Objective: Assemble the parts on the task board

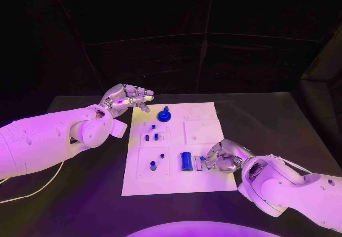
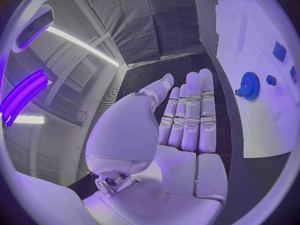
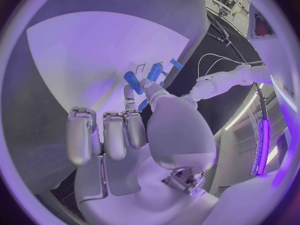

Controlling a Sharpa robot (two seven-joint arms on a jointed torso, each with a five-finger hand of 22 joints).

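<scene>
task board (image 1: pixel 203 183) sits mid table. blue gear (image 1: pixel 164 116) looks seated, some small pegs stand too. right hand (image 1: pixel 222 157) pinches a small blue part (image 1: pixel 202 159) by the blue block (image 1: pixel 187 161), still to place. left hand (image 1: pixel 130 99) is spread, holding nothing.

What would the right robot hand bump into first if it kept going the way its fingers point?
Probably the long blue bar on the task board: the right robot hand points toward it from close by, with a small blue part at its fingertips. Height above the board is unclear.

Task board (image 1: pixel 203 133) mid-table; gear (image 1: pixel 164 116) at its far left; block (image 1: pixel 187 161) near front.
</scene>
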